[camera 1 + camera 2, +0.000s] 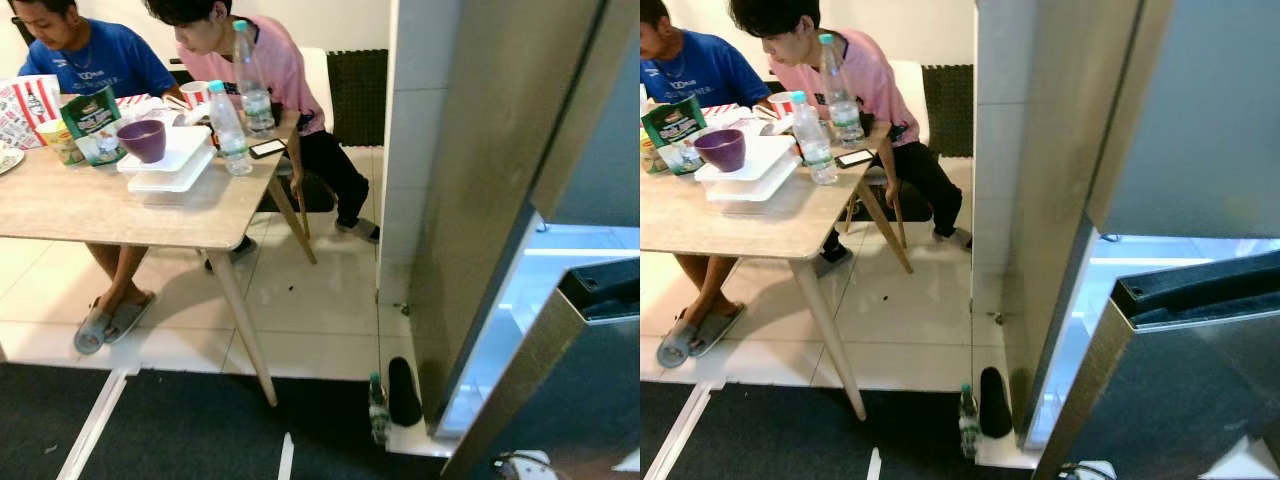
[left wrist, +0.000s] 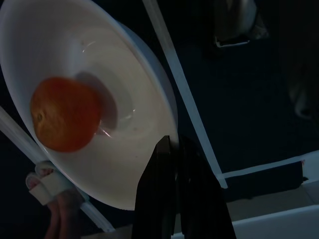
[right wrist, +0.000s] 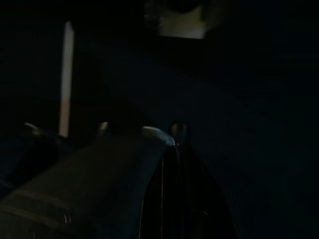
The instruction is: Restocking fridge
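Note:
In the left wrist view my left gripper (image 2: 171, 144) is shut on the rim of a white bowl (image 2: 124, 64). A tomato (image 2: 65, 119) lies inside the bowl, which hangs tilted over dark floor. The fridge (image 1: 480, 200) stands at the right of the head views. Its door (image 1: 590, 350) is swung open toward me and the lit interior (image 1: 520, 290) shows behind it. My right gripper (image 3: 172, 144) appears in the very dark right wrist view, next to a dim grey shape I cannot identify.
A wooden table (image 1: 120, 210) at the left holds two water bottles (image 1: 229, 130), a purple cup (image 1: 143, 139), white trays (image 1: 170, 165) and snack packs. Two people sit behind it. A small bottle (image 1: 377, 406) and a black object (image 1: 404, 392) stand on the floor by the fridge corner.

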Robot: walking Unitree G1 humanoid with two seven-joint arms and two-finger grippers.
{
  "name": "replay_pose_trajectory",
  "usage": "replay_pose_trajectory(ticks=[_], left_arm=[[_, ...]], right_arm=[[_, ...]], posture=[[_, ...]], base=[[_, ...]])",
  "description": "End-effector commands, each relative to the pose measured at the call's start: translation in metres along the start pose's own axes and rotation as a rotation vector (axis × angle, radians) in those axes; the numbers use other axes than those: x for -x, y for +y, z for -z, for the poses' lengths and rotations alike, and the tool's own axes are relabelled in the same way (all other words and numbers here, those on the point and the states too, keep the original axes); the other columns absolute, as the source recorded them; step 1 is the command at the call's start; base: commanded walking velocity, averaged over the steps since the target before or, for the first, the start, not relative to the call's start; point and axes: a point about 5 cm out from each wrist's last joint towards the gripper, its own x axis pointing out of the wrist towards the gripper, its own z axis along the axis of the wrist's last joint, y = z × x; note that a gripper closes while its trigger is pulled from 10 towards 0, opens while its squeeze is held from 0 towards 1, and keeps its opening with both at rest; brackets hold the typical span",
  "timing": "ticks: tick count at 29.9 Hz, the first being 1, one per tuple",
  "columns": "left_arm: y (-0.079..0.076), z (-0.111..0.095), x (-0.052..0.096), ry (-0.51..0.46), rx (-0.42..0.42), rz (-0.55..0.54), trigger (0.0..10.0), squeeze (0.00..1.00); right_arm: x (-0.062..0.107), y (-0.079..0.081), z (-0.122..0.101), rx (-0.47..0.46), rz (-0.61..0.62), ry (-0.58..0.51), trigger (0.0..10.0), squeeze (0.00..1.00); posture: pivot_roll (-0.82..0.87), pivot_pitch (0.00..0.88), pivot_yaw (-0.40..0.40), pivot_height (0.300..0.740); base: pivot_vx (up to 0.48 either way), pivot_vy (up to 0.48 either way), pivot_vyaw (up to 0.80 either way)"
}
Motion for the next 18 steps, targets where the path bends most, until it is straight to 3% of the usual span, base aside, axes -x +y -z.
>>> replay_pose_trajectory(ticks=[1,8,15,18], left_arm=[[0.0023,0.0045,0.0006,0.018,-0.022,-0.009,10.0,0.00],[0.0006,0.0066,0.0004,0.025,-0.029,-0.003,10.0,0.00],[-0.0007,0.0074,0.0002,0.027,-0.024,-0.003,10.0,0.00],[-0.0009,0.0071,0.0001,0.026,-0.023,-0.002,10.0,0.00]], right_arm=[[0.0003,-0.0007,-0.0006,0.001,0.003,-0.009,10.0,0.00],[0.0005,-0.0010,0.0015,-0.002,0.008,-0.010,10.0,0.00],[0.0013,-0.0050,0.0022,-0.027,0.046,-0.001,10.0,0.00],[0.0013,-0.0051,0.0030,-0.035,0.047,0.008,10.0,0.00]], posture=[[-0.03,0.035,0.027,0.740],[-0.03,0.042,0.025,0.740],[-0.03,0.043,0.024,0.740],[-0.03,0.043,0.024,0.740]], base=[[0.000,0.000,0.78],[0.000,0.000,0.69],[0.000,0.000,0.00],[0.000,0.000,-0.80]])
